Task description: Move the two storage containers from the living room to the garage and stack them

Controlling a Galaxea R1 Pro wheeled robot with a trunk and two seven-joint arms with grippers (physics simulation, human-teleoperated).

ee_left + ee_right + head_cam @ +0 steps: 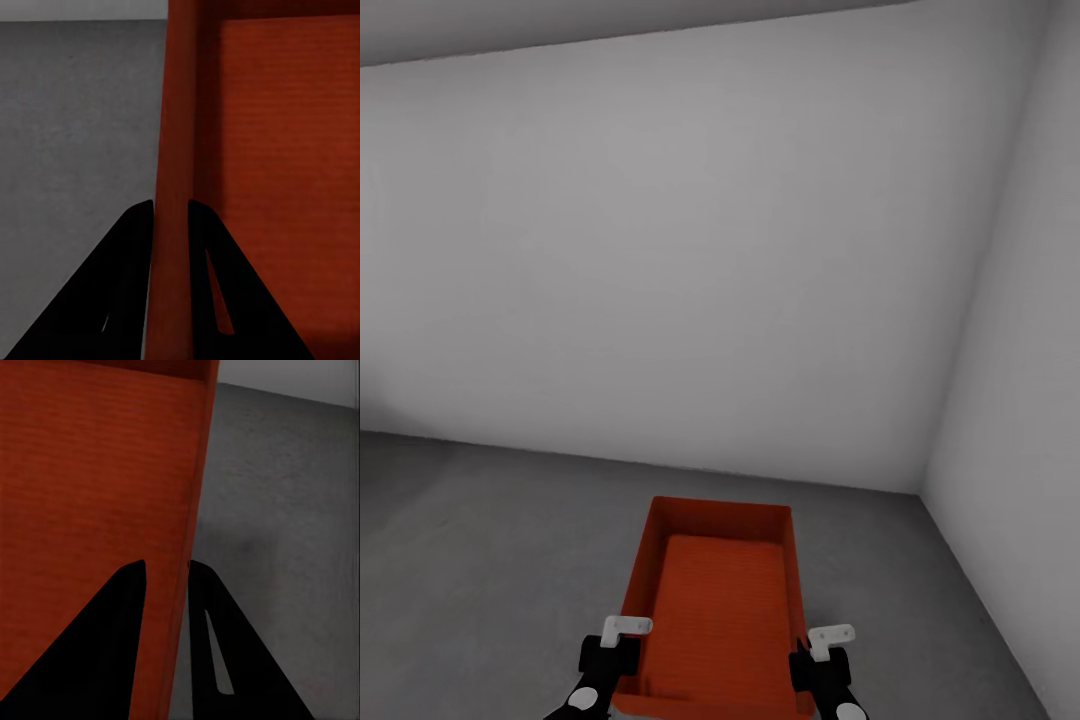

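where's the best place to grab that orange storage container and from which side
By its two long side walls, one gripper each. The storage container is open-topped with thin walls, so fingers can straddle a rim from above, as the left gripper and right gripper do now on opposite walls, which probably keeps it level.

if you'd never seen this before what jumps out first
The orange-red storage container, bright against bare grey-white walls and dark concrete floor, low in the head view near a corner. Next, the left gripper and right gripper, each clamped over one of its side walls.
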